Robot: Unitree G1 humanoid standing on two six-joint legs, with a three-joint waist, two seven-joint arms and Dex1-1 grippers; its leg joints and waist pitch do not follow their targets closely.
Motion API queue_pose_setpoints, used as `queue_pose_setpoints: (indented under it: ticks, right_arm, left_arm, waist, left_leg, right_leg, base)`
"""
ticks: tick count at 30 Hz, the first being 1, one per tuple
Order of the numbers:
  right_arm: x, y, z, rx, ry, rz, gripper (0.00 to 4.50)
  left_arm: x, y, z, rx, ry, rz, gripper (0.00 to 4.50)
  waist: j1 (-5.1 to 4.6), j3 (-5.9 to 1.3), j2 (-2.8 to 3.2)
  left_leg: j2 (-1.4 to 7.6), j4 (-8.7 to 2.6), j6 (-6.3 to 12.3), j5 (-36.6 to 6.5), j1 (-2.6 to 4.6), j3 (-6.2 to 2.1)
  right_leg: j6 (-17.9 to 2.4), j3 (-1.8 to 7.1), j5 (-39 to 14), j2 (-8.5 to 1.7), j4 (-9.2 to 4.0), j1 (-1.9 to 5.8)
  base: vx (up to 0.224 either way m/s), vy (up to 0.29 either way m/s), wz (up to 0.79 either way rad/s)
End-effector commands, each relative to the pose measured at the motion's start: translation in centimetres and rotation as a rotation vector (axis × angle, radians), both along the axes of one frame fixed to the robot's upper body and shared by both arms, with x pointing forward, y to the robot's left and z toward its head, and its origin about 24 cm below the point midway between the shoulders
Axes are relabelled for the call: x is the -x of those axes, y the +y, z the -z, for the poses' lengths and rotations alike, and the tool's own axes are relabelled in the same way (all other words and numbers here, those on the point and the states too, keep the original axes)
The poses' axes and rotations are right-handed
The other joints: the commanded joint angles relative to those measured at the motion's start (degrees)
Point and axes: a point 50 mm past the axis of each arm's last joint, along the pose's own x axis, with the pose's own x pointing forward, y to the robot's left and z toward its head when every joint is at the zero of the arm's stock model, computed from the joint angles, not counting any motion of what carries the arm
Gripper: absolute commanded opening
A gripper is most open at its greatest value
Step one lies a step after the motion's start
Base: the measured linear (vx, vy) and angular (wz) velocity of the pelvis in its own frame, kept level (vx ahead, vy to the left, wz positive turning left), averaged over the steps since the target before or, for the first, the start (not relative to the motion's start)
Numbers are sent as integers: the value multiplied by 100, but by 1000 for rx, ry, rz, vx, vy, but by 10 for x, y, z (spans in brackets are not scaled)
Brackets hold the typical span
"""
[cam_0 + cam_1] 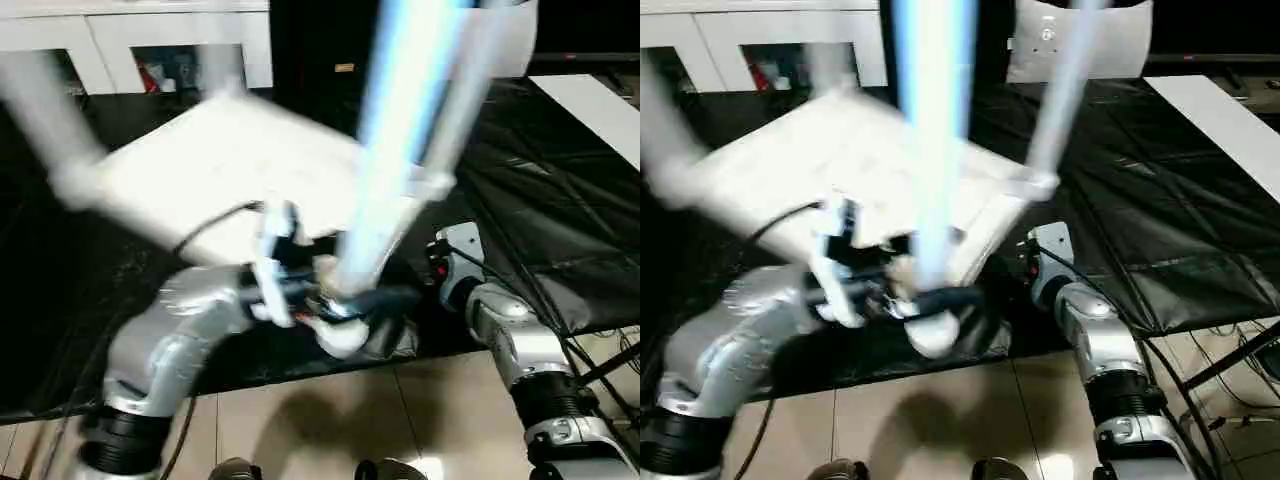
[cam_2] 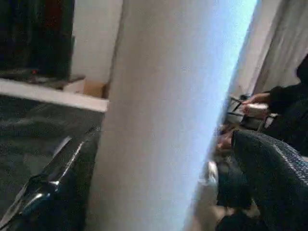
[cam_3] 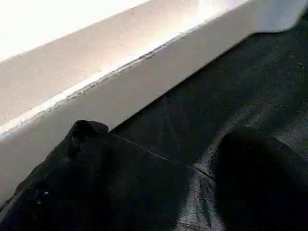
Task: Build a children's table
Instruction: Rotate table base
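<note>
We are holding a long white leg (image 1: 395, 150) in our left gripper (image 1: 345, 310), jaws spread wide around its thick end, so the leg is standing steeply up toward the camera; in the left wrist view the leg (image 2: 163, 115) is sitting between the two black fingers (image 2: 269, 178). The table top (image 1: 230, 170) is lying upside down on the black sheet (image 1: 560, 200) just beyond, tilted, with other legs already rising from its corners, so we judge this leg is already in its corner too and we are swinging the table round by it. Our right gripper (image 3: 159, 183) is resting wide open and empty beside the top's edge (image 3: 96, 82), likely to steady it
</note>
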Motion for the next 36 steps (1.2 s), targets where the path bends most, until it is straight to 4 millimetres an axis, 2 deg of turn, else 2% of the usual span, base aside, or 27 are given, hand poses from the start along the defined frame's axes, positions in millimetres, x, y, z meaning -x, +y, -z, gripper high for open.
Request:
queue_pose_setpoints:
  ticks: [1, 2, 4, 6, 8, 11, 17, 20, 23, 30, 32, 36]
  right_arm:
    - [-2, 16, -4, -14, -25, -73, 449]
    - [-2, 20, -4, -21, -24, -87, 449]
    - [-1, 30, -4, -38, -24, -127, 449]
    - [0, 39, -3, -52, -22, -171, 449]
    - [1, 49, -1, -66, -20, -209, 449]
    - [-2, 52, -1, -75, -25, -199, 449]
    - [-5, 47, -3, -124, -35, -187, 449]
    - [-4, 47, -2, -129, -54, -210, 449]
    - [-6, 47, -1, -118, -63, -189, 449]
    - [-10, 41, -4, -149, -85, -141, 449]
    - [-10, 35, -4, -147, -98, -125, 449]
    - [-10, 24, -7, -151, -133, -91, 449]
  left_arm:
    - [-4, -8, 3, -34, -15, -17, 449]
    - [-5, -11, 3, -40, -22, -25, 449]
    - [-10, -17, 4, -52, -24, -48, 449]
    - [-13, -23, 3, -43, -20, -64, 449]
    - [-14, -31, 2, -27, -20, -73, 449]
    - [-15, -38, 2, -16, -28, -94, 449]
    - [-13, -45, 3, 26, -12, -100, 449]
    - [-8, -49, 3, 49, 2, -72, 449]
    - [-8, -50, 4, 44, -2, -77, 449]
    - [-34, -39, 12, -15, -8, -261, 449]
    - [-40, -34, 12, -22, -17, -311, 449]
    - [-48, -26, 16, -71, -64, -381, 449]
  waist:
    - [39, -443, -5]
    - [37, -448, -8]
    - [35, -460, 4]
    - [32, -459, 6]
    - [29, -477, 25]
    - [19, -483, 24]
    - [28, -506, 28]
    - [30, -536, 52]
    - [24, -537, 42]
    - [10, -522, 49]
    - [22, -536, 37]
    - [34, -550, 64]
  left_leg:
    - [50, -354, 13, -1345, -17, 13]
    - [51, -354, 2, -1383, -6, 11]
    - [50, -348, 9, -1395, -3, 9]
    - [54, -351, 1, -1380, -16, 4]
    - [66, -341, -26, -1446, 1, 1]
    - [67, -335, -6, -1502, 6, 0]
    - [70, -317, 65, -1450, 0, 3]
    - [77, -301, 105, -1393, 2, 8]
    - [73, -296, 140, -1347, -3, 10]
    - [66, -305, 112, -1554, 1, -2]
    - [66, -295, 134, -1486, 1, -2]
    - [54, -286, 178, -1437, -10, -2]
  right_leg:
    - [-990, 218, -1638, -223, -447, 384]
    - [-910, 215, -1792, -225, -464, 370]
    - [-873, 214, -1858, -226, -478, 362]
    - [-889, 214, -1822, -226, -472, 368]
    - [-957, 212, -1778, -229, -465, 356]
    - [-1037, 205, -1731, -227, -465, 358]
    - [-1122, 205, -1552, -231, -449, 367]
    - [-1218, 202, -1363, -232, -428, 376]
    - [-1260, 197, -1294, -228, -420, 383]
    - [-1109, 185, -1700, -230, -464, 371]
    - [-1123, 189, -1645, -236, -459, 371]
    - [-1098, 183, -1627, -235, -463, 377]
  base:
    - [0, 0, 0]
    - [0, 0, 0]
    - [0, 0, 0]
    - [0, 0, 0]
    - [0, 0, 0]
    - [0, 0, 0]
    - [0, 0, 0]
    - [0, 0, 0]
    - [0, 0, 0]
    - [0, 0, 0]
    - [0, 0, 0]
    - [0, 0, 0]
